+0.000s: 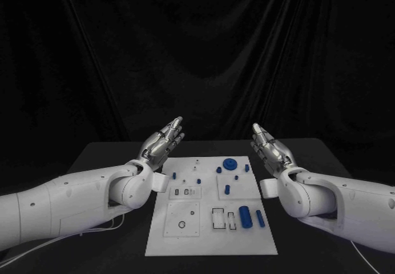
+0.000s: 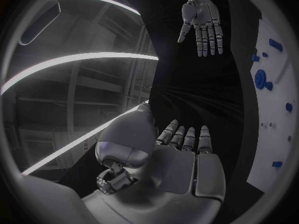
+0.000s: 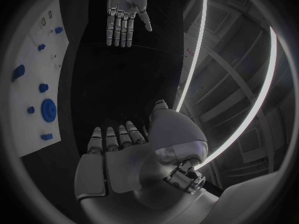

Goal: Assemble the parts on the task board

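The white task board (image 1: 185,242) lies in the middle of the black table. On it are a round blue gear (image 1: 229,164), two long blue pegs (image 1: 245,216) near the right edge, and several small blue pieces (image 1: 226,188). My left hand (image 1: 161,142) is raised above the board's far left corner, fingers straight and apart, holding nothing. My right hand (image 1: 269,147) is raised above the far right corner, likewise flat and empty. The palms face each other. The left wrist view shows my left hand (image 2: 181,159), the right hand (image 2: 201,20) and the board (image 2: 274,124). The right wrist view shows my right hand (image 3: 124,159), the left hand (image 3: 124,12) and the board (image 3: 37,79).
Black table (image 1: 99,165) surface surrounds the board on all sides. A black curtain hangs behind the table. Empty recesses (image 1: 221,218) are cut into the board's near half. A white cable (image 1: 49,242) runs under my left arm.
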Available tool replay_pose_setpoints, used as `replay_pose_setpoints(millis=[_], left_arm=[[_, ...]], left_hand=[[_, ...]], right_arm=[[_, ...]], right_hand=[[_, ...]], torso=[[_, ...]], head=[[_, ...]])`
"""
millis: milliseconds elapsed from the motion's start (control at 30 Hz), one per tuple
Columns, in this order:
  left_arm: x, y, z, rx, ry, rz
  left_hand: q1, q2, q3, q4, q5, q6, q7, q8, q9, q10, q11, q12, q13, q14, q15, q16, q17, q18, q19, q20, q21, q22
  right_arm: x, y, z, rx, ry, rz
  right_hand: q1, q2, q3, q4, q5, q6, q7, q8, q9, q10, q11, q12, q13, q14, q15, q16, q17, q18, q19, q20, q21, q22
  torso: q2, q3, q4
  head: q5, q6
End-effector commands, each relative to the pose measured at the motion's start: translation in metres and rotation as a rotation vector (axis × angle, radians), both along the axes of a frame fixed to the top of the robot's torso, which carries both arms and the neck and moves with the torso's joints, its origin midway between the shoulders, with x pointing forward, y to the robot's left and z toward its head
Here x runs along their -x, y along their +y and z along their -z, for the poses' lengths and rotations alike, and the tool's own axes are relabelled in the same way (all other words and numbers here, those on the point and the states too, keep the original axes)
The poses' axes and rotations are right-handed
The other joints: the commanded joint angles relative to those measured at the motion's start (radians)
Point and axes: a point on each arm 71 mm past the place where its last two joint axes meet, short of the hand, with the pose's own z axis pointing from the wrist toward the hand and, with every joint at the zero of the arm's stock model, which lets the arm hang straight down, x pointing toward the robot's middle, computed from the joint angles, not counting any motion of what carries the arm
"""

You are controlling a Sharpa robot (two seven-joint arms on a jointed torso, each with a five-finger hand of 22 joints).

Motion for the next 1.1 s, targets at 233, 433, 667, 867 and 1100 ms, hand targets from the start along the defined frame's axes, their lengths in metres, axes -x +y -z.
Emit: replay_pose_setpoints(millis=[233, 433, 667, 867, 1100], left_arm=[[0.001, 0.018, -0.016, 0.12, -0.138, 0.014], [0.006, 0.023, -0.023, 0.151, -0.124, 0.06], [0.008, 0.026, -0.035, 0.15, -0.145, 0.087], [0.013, 0.037, -0.038, 0.133, -0.145, 0.087], [0.016, 0.052, -0.043, 0.119, -0.149, 0.064]], left_hand=[[0.019, 0.001, -0.005, -0.001, -0.006, 0.007, -0.008, 0.005, 0.0, 0.0, -0.012, -0.003, -0.001, 0.002, -0.004, -0.004, -0.001, 0.025, -0.001, 0.024, -0.003, -0.001], [0.031, 0.005, -0.01, 0.0, -0.01, 0.003, -0.02, 0.004, -0.001, 0.0, -0.028, -0.003, -0.001, 0.002, 0.001, -0.004, -0.001, 0.044, -0.001, 0.051, -0.003, -0.001], [0.041, 0.005, -0.009, -0.002, -0.003, -0.005, -0.029, 0.003, -0.002, 0.0, -0.035, -0.003, -0.001, 0.002, 0.012, -0.004, -0.001, 0.048, -0.001, 0.057, -0.003, -0.001], [0.092, 0.007, 0.003, -0.002, 0.054, -0.005, -0.019, 0.003, -0.001, 0.0, -0.02, -0.003, -0.001, 0.002, 0.014, -0.004, -0.001, 0.049, -0.001, 0.057, -0.003, -0.001], [0.096, 0.008, 0.003, -0.001, 0.055, -0.006, -0.016, 0.003, -0.001, 0.0, -0.013, -0.003, -0.001, 0.002, 0.02, -0.004, -0.001, 0.048, -0.001, 0.061, -0.003, -0.001]], right_arm=[[-0.017, -0.004, -0.034, 0.031, -0.089, -0.143], [-0.029, -0.018, -0.069, 0.072, -0.143, -0.144], [-0.046, -0.024, -0.111, 0.249, -0.221, -0.212], [-0.061, -0.013, -0.133, 0.576, -0.287, -0.323], [-0.066, 0.017, -0.143, 1.302, -0.642, -0.476]], right_hand=[[0.069, -0.002, 0.02, 0.001, 0.025, 0.064, 0.063, 0.01, 0.008, 0.02, 0.059, 0.029, 0.008, 0.0, 0.084, -0.004, -0.002, 0.012, 0.018, 0.119, 0.008, 0.007], [0.131, -0.016, 0.027, 0.0, 0.063, 0.137, 0.118, 0.021, 0.016, 0.104, 0.158, 0.085, 0.022, 0.169, 0.226, 0.064, 0.034, -0.005, 0.201, 0.238, 0.099, 0.054], [0.242, -0.05, 0.038, -0.003, 0.138, 0.205, 0.114, 0.021, 0.02, 0.238, 0.248, 0.15, 0.035, 0.578, 0.252, 0.13, 0.059, -0.005, 0.713, 0.251, 0.275, 0.105], [0.356, -0.066, 0.055, -0.048, 0.165, 0.267, 0.13, 0.03, 0.027, 0.403, 0.264, 0.218, 0.05, 0.916, 0.196, 0.191, 0.093, 0.019, 0.94, 0.226, 0.291, 0.092], [0.323, -0.215, 0.211, 0.008, -0.148, 0.586, 0.075, 0.089, 0.066, 0.72, 0.218, 0.283, 0.065, 1.263, 0.069, 0.269, 0.14, 0.014, 1.272, 0.097, 0.344, 0.099]], torso=[[-0.003, -0.0018, -0.0042], [-0.001, 0.0001, -0.0055], [0.002, -0.0017, -0.001], [0.023, -0.003, 0.0069], [0.049, -0.0094, 0.0126]], head=[[0.001, -0.052], [-0.005, -0.089], [-0.009, -0.115], [-0.015, -0.108], [-0.003, -0.104]])
